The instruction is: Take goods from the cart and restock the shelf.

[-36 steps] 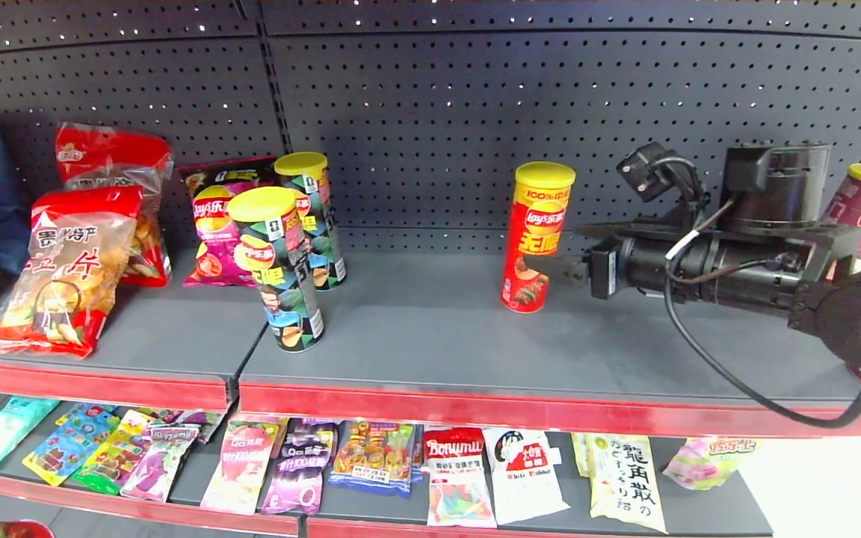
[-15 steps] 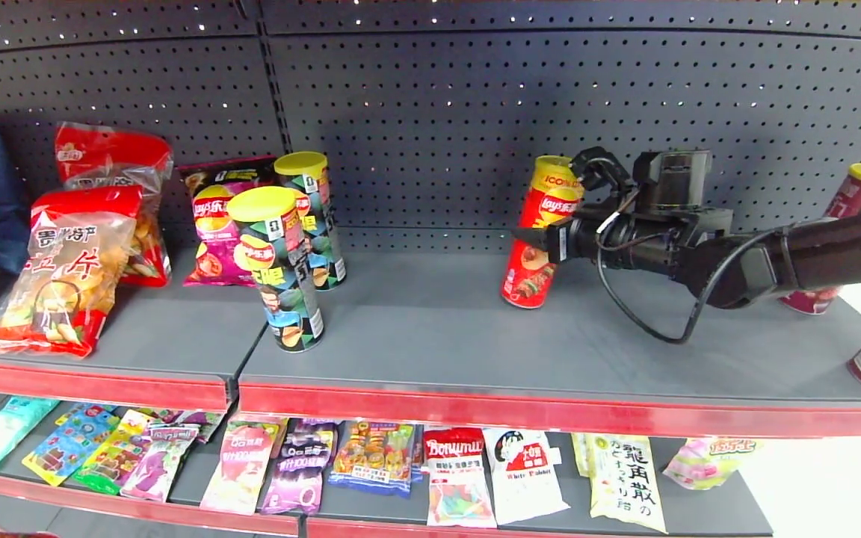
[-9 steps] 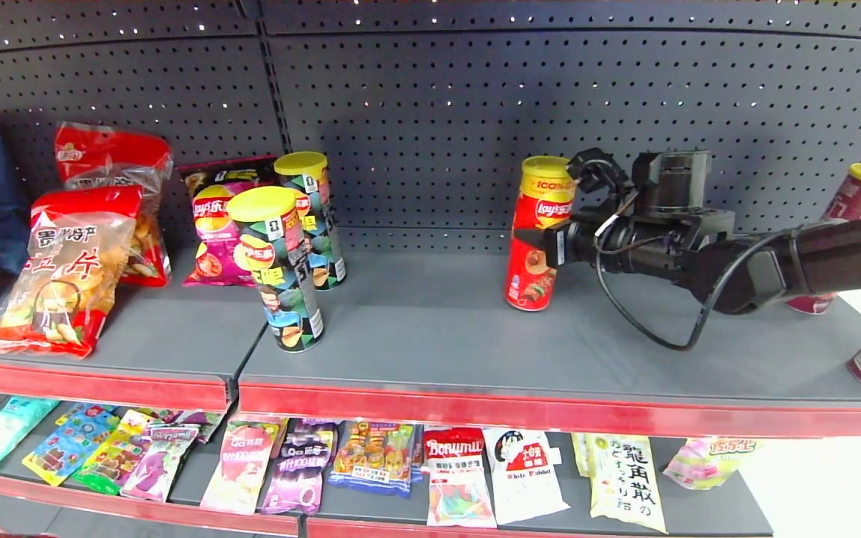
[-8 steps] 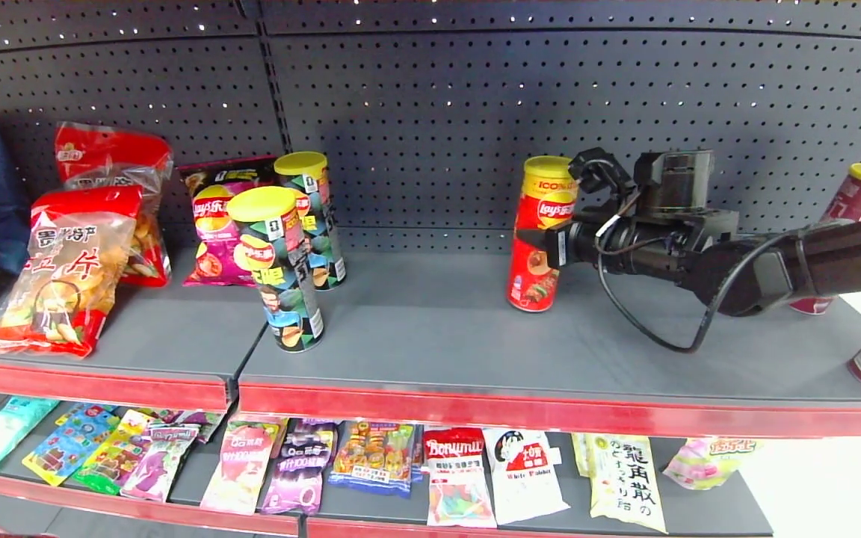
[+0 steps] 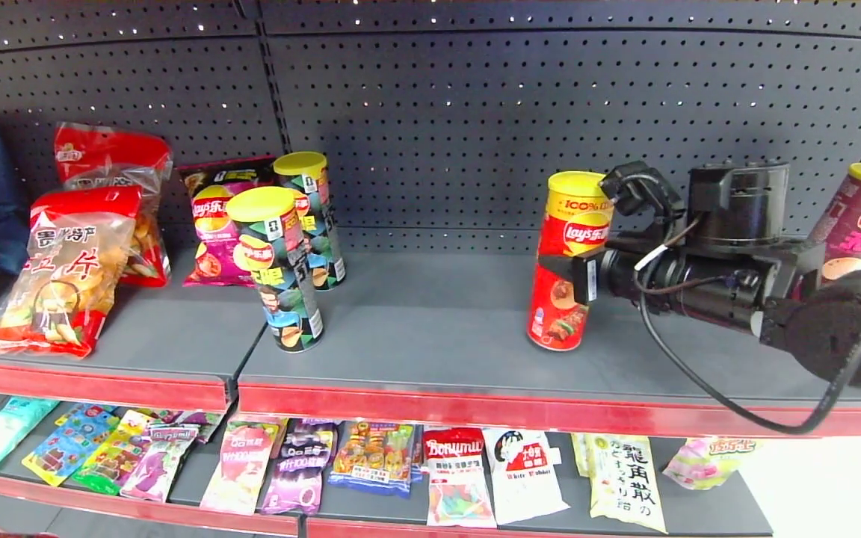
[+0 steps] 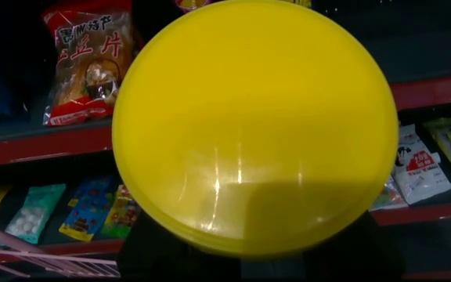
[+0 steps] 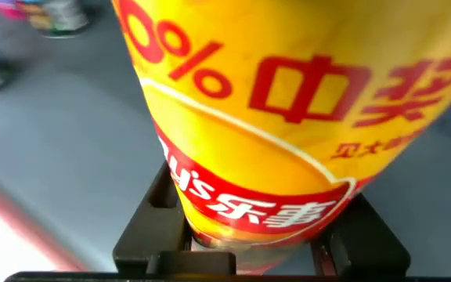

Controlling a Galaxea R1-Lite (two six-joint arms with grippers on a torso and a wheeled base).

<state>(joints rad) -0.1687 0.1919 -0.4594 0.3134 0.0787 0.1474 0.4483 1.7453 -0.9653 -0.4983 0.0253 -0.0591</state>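
Note:
A red chips can [image 5: 576, 224] with a yellow lid stands upright on the grey upper shelf [image 5: 430, 344], right of centre and toward the front edge. My right gripper [image 5: 566, 270] reaches in from the right and is shut on the can's middle. In the right wrist view the same red can [image 7: 288, 117] sits between the dark fingers [image 7: 151, 227] of the right gripper [image 7: 261, 239]. In the left wrist view a yellow-lidded can [image 6: 253, 125] hangs close before the camera, out in front of the shelves, with my left gripper shut on it.
Two black patterned cans [image 5: 277, 261] and several snack bags [image 5: 72, 269] occupy the shelf's left half. A purple can [image 5: 853, 217] leans at the far right behind my arm. Flat packets [image 5: 460, 471] line the lower shelf. A pink cart edge [image 6: 22, 258] lies below.
My right gripper moved in on the red can, tilted it briefly, shut on it, and has drawn it to the right and toward the shelf's front edge.

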